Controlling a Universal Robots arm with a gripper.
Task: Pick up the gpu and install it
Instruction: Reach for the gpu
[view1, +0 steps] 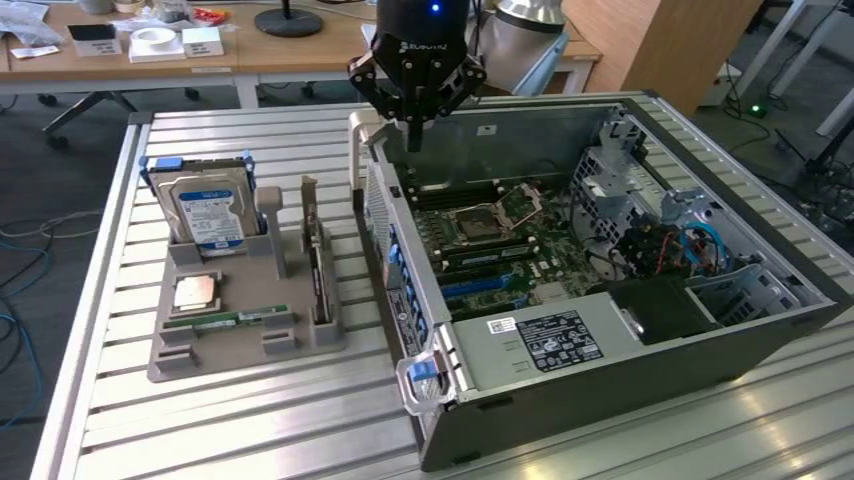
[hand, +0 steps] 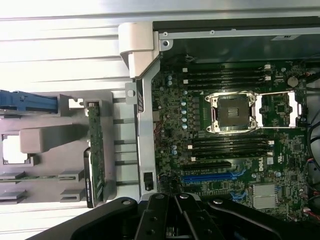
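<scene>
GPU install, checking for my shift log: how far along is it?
Nothing looks done yet. The gpu still stands in the grey holder beside the case. The claw hangs shut and empty over the case's edge. The blue slot sits bare. Left: picking and seating it.

A slatted metal table (view1: 240, 430) takes up the foreground, its pale bars catching bright glare; behind it stand light wooden desks (view1: 267, 55) strewn with small items, a round black stand base (view1: 288, 20) among them; a tall wooden cabinet (view1: 667, 45) rises at the exterior view's right; the floor (view1: 60, 170) is dark grey carpet, with loose cables (view1: 24, 245) trailing at the exterior view's left.
</scene>
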